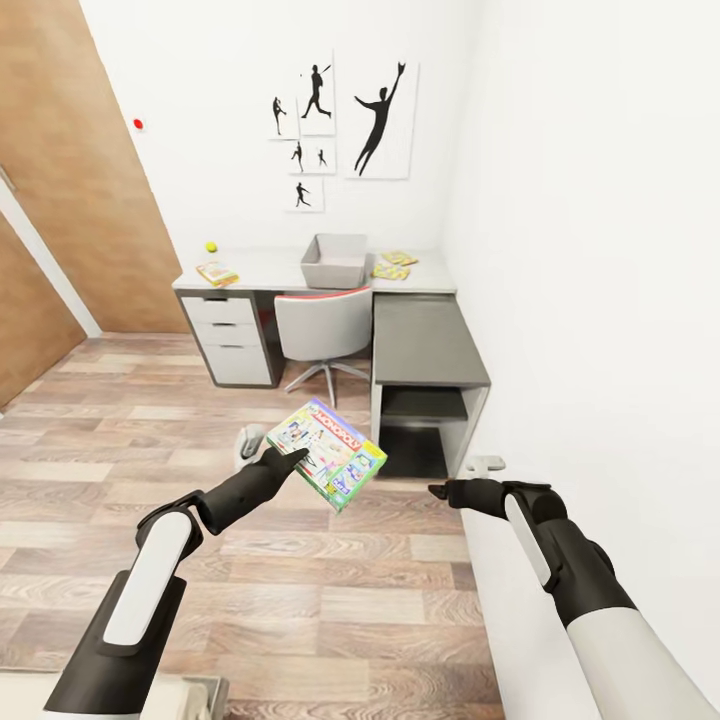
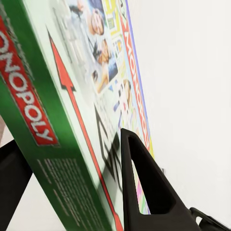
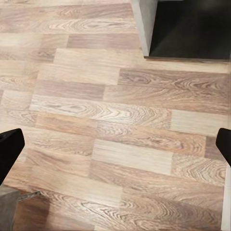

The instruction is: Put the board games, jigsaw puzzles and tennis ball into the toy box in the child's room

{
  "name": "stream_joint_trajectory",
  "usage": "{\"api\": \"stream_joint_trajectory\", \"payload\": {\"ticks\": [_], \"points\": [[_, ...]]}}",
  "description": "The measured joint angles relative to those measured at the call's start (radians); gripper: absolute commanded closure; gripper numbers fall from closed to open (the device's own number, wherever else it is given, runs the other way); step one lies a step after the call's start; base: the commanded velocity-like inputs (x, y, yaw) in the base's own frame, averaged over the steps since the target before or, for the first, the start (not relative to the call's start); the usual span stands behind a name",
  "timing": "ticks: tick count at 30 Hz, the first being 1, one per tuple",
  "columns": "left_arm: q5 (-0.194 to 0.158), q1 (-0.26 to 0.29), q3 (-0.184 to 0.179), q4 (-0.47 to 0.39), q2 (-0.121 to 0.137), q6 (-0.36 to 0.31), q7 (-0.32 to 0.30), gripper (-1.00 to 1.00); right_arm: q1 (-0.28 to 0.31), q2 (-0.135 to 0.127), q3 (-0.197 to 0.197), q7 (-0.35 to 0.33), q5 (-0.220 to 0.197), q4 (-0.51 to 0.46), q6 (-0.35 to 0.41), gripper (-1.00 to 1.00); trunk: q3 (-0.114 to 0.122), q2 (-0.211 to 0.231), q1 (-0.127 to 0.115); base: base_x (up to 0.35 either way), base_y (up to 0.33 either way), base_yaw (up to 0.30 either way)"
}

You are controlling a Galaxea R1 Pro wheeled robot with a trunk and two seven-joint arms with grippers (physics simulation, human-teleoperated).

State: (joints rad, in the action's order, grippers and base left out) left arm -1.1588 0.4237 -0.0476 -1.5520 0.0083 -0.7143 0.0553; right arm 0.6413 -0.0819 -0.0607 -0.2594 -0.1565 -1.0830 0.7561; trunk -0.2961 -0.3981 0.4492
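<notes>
Left gripper [image 1: 292,460]: it holds the Monopoly box [image 1: 328,452] by one edge. In the left wrist view a black finger [image 2: 144,183] presses flat on the printed lid and the other sits behind the green side, so the box cannot slip.

Monopoly box: it is up in the air over the wood floor [image 1: 300,560], tilted, at about 12 o'clock from the robot. I think it is held up high so it can go over the bin's rim later.

Right gripper [image 1: 437,490]: its fingers are spread wide and hold nothing. It hangs over the floor at about 1 o'clock, kept free.

Toy box [image 1: 334,262]: grey, open on top, on the table [image 1: 260,270] far ahead at 12 o'clock.

Tennis ball [image 1: 211,246]: at the table's far left, about 11 o'clock.

Other game box [image 1: 217,274]: on the table, near the ball.

Jigsaw puzzles [image 1: 392,266]: just beside the toy box, at 1 o'clock.

Chair [image 1: 323,330]: pushed in under the table, in front of the toy box.

Next: I think the robot must roll up to the table.
</notes>
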Motion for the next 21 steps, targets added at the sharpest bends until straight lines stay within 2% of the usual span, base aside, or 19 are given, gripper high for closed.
{"api": "stream_joint_trajectory", "payload": {"ticks": [15,21], "points": [[-0.002,-0.002,0.001,-0.007,0.001,0.000,-0.003,1.00,-0.002,0.001,-0.003,0.000,0.000,0.001,0.000,-1.00,0.000,0.000,0.000,0.029,-0.022,0.000],[-0.005,-0.002,0.000,-0.009,0.002,0.000,-0.020,1.00,-0.002,0.003,-0.003,0.000,0.000,0.000,0.000,-1.00,0.000,0.000,0.000,0.179,-0.002,0.000]]}}
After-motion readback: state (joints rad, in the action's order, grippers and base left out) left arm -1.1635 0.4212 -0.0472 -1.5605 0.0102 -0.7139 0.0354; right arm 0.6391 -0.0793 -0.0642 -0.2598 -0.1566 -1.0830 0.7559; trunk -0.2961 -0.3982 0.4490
